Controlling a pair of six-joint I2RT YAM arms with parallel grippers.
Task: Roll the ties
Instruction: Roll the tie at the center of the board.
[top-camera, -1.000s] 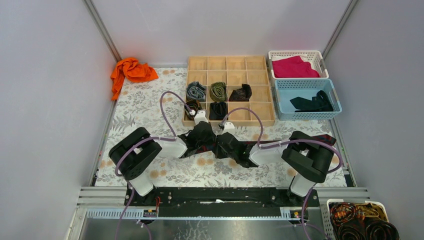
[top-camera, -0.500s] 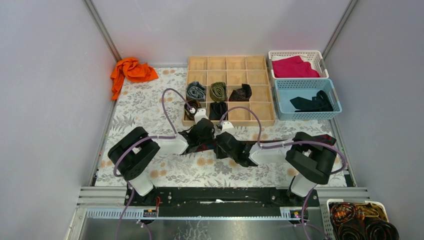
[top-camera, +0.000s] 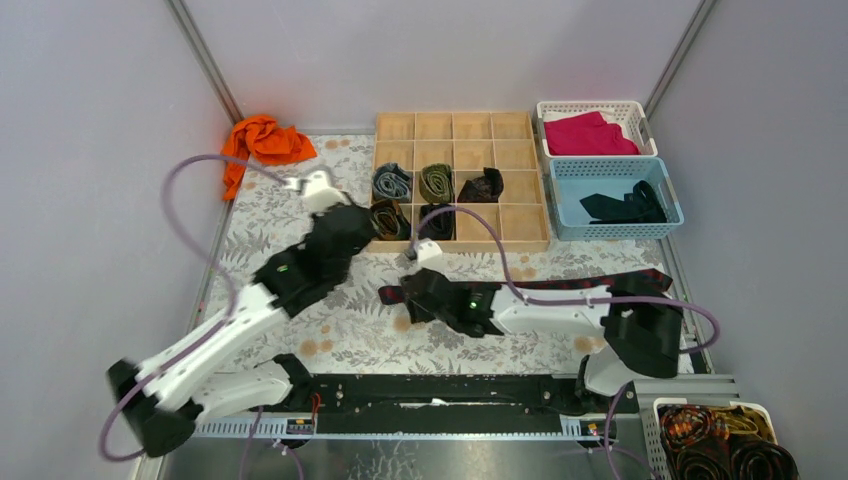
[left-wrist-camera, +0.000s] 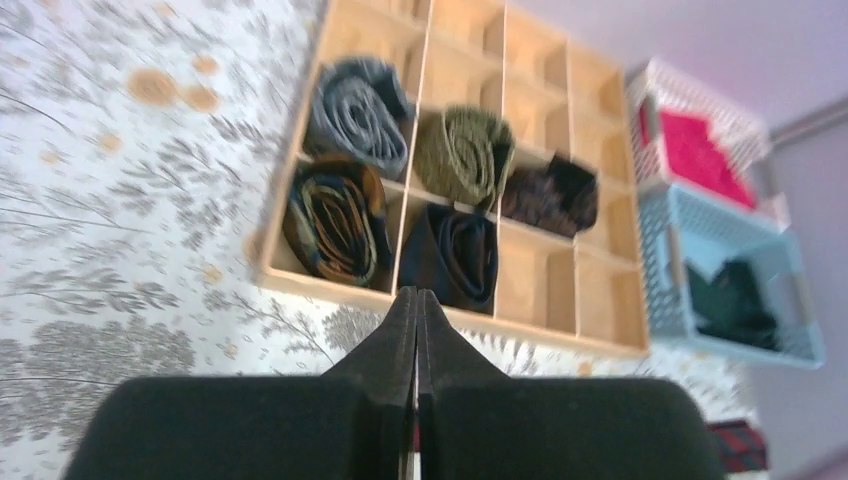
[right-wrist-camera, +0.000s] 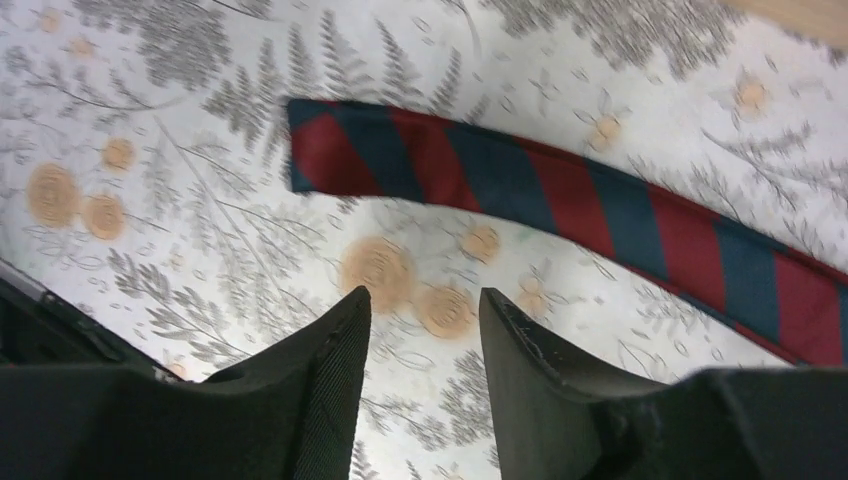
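Work stands at the start of a fresh roll: the striped tie (right-wrist-camera: 560, 190) lies flat and unrolled on the worktop (right-wrist-camera: 200, 130), one end near the middle and the rest running off toward your right arm's side. Your right tool (right-wrist-camera: 425, 305) hovers just above that end with its fingers apart, gripping nothing. Your left tool (left-wrist-camera: 416, 305) is closed tight and empty, pointing over the front of the wooden tray (left-wrist-camera: 330, 288), where five coils sit, each in its own compartment: a grey-blue tie (left-wrist-camera: 355, 115), an olive tie (left-wrist-camera: 463, 150), a brown tie (left-wrist-camera: 335, 225), a navy tie (left-wrist-camera: 455, 255) and a blackish tie (left-wrist-camera: 550, 190). The next move, as I judge it, calls for you to lower the right tool onto the striped tie's end, pinch it squarely, and bring the left tool over to pin the strip while you turn the first fold.
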